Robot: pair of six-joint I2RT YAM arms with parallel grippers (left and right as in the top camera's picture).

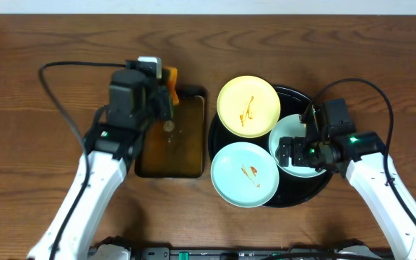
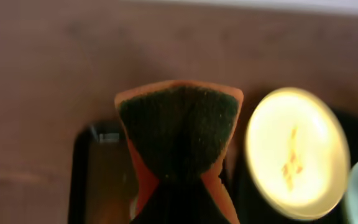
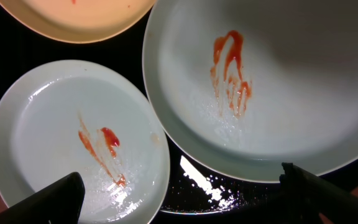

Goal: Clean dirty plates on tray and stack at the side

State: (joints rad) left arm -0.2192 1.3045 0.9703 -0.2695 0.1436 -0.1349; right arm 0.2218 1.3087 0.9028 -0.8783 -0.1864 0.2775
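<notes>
At L gripper (image 1: 163,95): clenched on orange sponge (image 2: 179,130), pinched at mid, so flaring fan-like past the jaws. Dk green scour side toward wrist cam. Hanging over far end of dk brown pan (image 1: 172,148). Pan on wood table (image 1: 49,43), just L of tray (image 1: 303,195).

At R gripper (image 3: 191,198): spread wide, nothing between fingers (image 3: 51,202). Hovering low over R mint plate (image 3: 278,93), on R part of tray. Contact w/ plate not clear. Red sauce streak near that plate's ctr, wet sheen below it.

Further out: near mint plate (image 1: 245,174) just beside it, to L and closer to robot. Thin red smear at ctr, near-L edge overhanging tray rim above table. Yellow plate (image 1: 248,106) at far L of tray, orange-red smear on top, poking past rim toward pan. All 3 plates on the glossy black tray, side by side, not stacked. Rims v. close; touching or overlapping, cannot tell.
</notes>
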